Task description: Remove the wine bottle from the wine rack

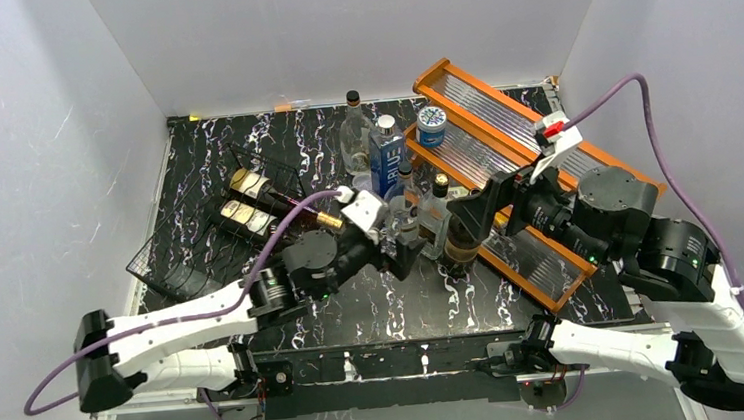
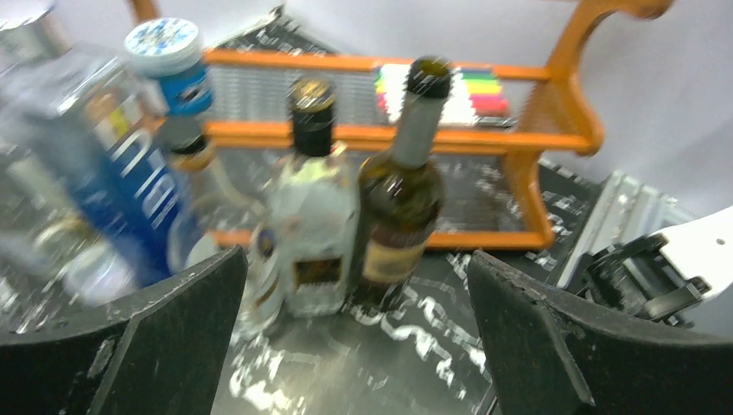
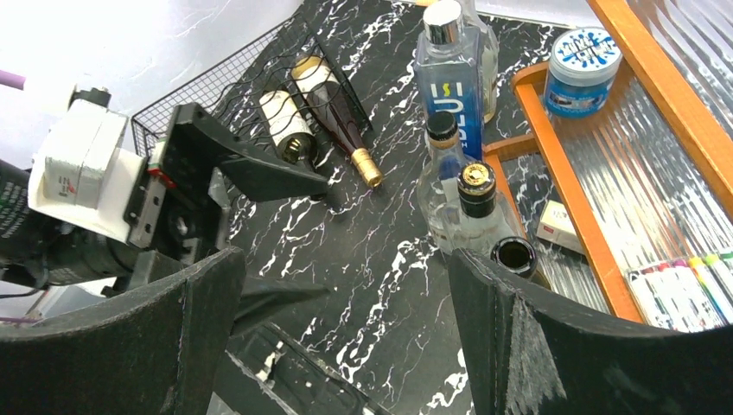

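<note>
Both are hanging apart, empty: left tool (image 2: 354, 259), right tool (image 3: 344, 255). Judging bottle (image 3: 333, 108) in rack (image 3: 207, 82) heavy, slick glass (breakable); gripping its neck (image 3: 353, 151) is looking safest.

Marble tbl (image 1: 376, 315): wine rack (image 1: 167, 266), upright bottles (image 1: 388, 157), orange shelf (image 1: 501, 110).

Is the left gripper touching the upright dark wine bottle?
Apart. The left wrist view shows bare table between the open left gripper and the wine bottle.
</note>
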